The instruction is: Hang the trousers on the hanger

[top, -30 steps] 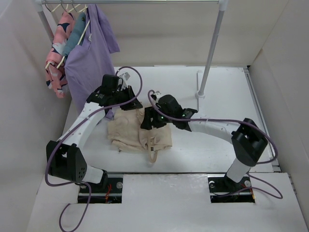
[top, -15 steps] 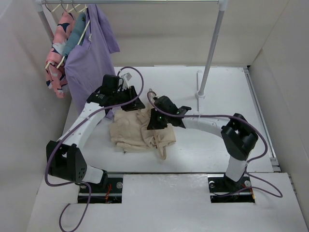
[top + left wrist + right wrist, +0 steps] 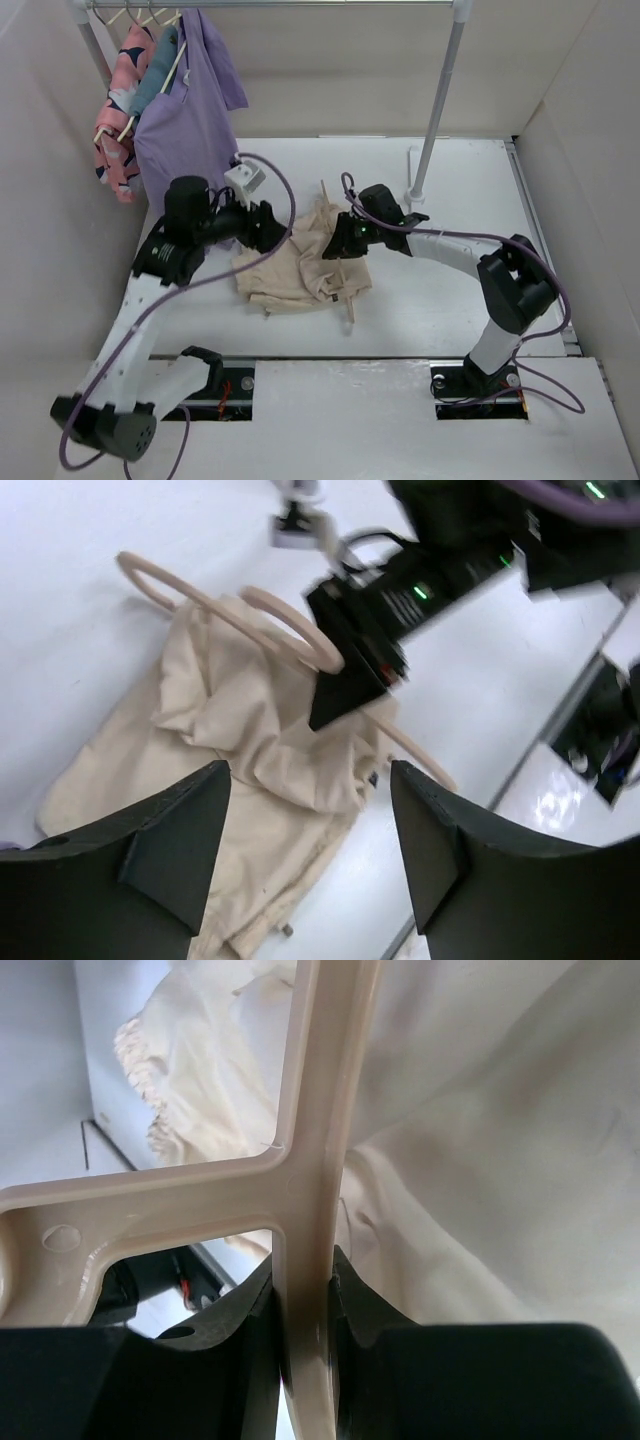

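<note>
The left tool lets go: a second ago it is clamped down at the far-left edge of the trousers. Now its jaws stand wide with nothing between them, and the arm is raised higher above the table, clear of the cloth. Over the same second the right tool goes from open above the heap to clenched on the hanger. Its wrist view shows both fingers pinching a flat bar of the frame just below a T-junction. It also sits farther toward the far-right than before, and the cloth has followed, bunching up against it.

I judge this a hand-over. The right arm alone now carries the hanger, and the trousers hang partly on it, so the load is not yet settled. The cloth lies rumpled across the frame rather than draped evenly over a bar.

The trousers lie mid-table, a little left of centre, as a folded heap that is wider along the near edge than it is deep. Their far-right corner is pulled up toward the right tool.

The hanger's long axis runs roughly from the far edge to the near edge, leaning slightly right. Its looped end rises out of the cloth on the far side. A thin straight piece pokes out on the near side. I cannot tell which end is the hook.
</note>
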You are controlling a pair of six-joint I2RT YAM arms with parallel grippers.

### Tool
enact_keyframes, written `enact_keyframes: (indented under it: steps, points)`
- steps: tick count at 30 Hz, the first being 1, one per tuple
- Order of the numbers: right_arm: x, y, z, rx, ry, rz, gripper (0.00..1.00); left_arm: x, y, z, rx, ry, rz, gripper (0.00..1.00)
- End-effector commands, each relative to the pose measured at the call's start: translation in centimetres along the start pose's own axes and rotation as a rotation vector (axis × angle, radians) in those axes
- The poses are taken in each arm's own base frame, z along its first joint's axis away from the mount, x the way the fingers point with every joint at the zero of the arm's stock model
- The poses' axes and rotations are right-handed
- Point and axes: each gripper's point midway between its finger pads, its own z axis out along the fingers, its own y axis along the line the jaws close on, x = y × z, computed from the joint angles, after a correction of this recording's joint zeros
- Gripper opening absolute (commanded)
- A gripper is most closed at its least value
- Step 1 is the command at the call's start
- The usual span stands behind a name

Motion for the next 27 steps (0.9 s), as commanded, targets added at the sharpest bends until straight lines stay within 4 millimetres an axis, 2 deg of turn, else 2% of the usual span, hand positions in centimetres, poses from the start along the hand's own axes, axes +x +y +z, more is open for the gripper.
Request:
enact_keyframes:
  steps: [1, 2, 3, 5, 6, 9, 11, 15, 18, 20, 23, 27]
  points:
    - [-1.4, 3.8, -2.3, -0.16, -0.044, -0.124, 0.0, 4.9, -2.2, -0.5, 0.113, 0.062, 0.085, 0.61]
    - [-1.3, 3.3, -2.4, -0.159, -0.038, -0.113, 0.0, 6.3, -2.5, 0.6, 0.118, 0.107, 0.063, 0.6]
    - [-1.2, 3.6, -2.4, -0.183, -0.036, -0.122, 0.0, 7.0, -2.3, 1.4, 0.101, 0.157, 0.05, 0.58]
    - [-1.5, 2.5, -2.6, -0.183, -0.039, -0.096, 0.0, 7.9, -1.0, 4.1, 0.084, 0.225, 0.031, 0.58]
    - [-1.3, 2.9, -2.7, -0.208, -0.027, -0.103, 0.0, 8.2, -0.3, 5.1, 0.055, 0.246, 0.034, 0.58]
    - [-1.6, 2.4, -3.0, -0.215, -0.032, -0.093, 0.0, 9.5, 0.9, 7.7, 0.027, 0.327, 0.016, 0.7]
    - [-2.0, 3.1, -3.3, -0.238, -0.047, -0.112, 0.0, 10.4, 2.2, 8.6, -0.011, 0.359, 0.021, 0.77]
    - [-2.2, 2.6, -2.9, -0.245, -0.052, -0.103, 0.0, 11.6, 3.6, 10.6, -0.044, 0.364, 0.073, 0.8]
    - [-2.1, 2.5, -2.6, -0.256, -0.049, -0.098, 0.0, 12.4, 2.9, 11.9, -0.023, 0.383, 0.102, 0.8]
    - [-2.0, 2.4, -2.6, -0.257, -0.05, -0.098, 0.0, 13.4, 3.2, 12.9, -0.044, 0.418, 0.113, 0.8]
    - [-2.0, 2.4, -2.6, -0.257, -0.05, -0.098, 0.0, 14.6, 5.1, 13.8, -0.122, 0.455, 0.109, 0.73]
    - [-2.1, 2.2, -2.9, -0.254, -0.058, -0.095, 0.0, 15.8, 6.8, 13.2, -0.193, 0.475, 0.169, 0.7]
